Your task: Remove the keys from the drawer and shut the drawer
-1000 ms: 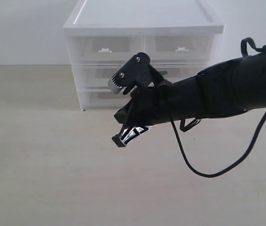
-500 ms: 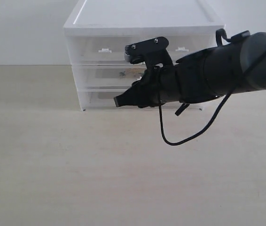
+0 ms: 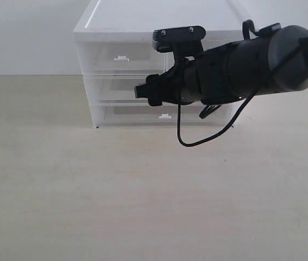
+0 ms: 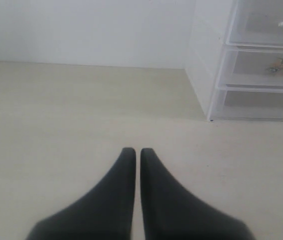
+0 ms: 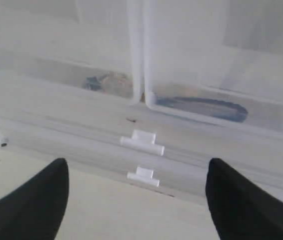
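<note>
The pale table (image 3: 88, 206) lies nearest; above it the left gripper (image 4: 137, 159) hangs low, its two black fingers pressed together with only a hairline slit between them and nothing in its grasp. Further in, the right arm (image 3: 263, 65) reaches from the right across the middle, a black cable (image 3: 197, 140) looping down from it; the right gripper (image 5: 137, 165) faces the cabinet front with its fingers (image 5: 31, 200) spread wide apart, holding nothing and touching nothing. Just ahead of that gap sits the small white tab handle (image 5: 142, 141) of the drawer (image 3: 116, 87), the full-width middle tier; the drawer is shut, its front level with the tiers above and below. The keys (image 4: 280, 66) lie inside it, seen through the translucent front as a small gold-and-dark tangle in the left wrist view. Below is the lowest wide drawer (image 3: 132, 115) with its own tab (image 3: 165, 116), also shut; above are the two half-width top drawers (image 3: 121, 54). In the right wrist view blurred bluish shapes show behind the upper fronts; I cannot tell what they are. The white cabinet (image 3: 165, 22) stands against a plain white wall (image 3: 23, 32).
</note>
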Robot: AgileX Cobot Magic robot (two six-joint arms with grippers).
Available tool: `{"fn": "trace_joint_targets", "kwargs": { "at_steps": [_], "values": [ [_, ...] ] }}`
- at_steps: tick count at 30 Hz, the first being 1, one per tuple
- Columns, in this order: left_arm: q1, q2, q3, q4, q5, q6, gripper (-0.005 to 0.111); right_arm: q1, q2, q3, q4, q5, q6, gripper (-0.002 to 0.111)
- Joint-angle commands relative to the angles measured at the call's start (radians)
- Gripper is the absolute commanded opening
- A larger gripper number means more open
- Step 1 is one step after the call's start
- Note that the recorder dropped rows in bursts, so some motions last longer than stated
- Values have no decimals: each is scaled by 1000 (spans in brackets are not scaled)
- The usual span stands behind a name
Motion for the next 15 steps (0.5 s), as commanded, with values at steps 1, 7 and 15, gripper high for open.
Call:
{"fn": "trace_joint_targets", "kwargs": {
  "at_steps": [1, 7, 15],
  "values": [
    [3, -3, 4, 5, -4, 5, 4, 0, 2, -21, 2, 15, 7, 69],
    [3, -3, 4, 5, -4, 5, 4, 0, 15, -32, 2, 67, 16, 69],
    [3, -3, 4, 5, -4, 5, 4, 0, 71, -39, 2, 51, 15, 69]
  ]
}}
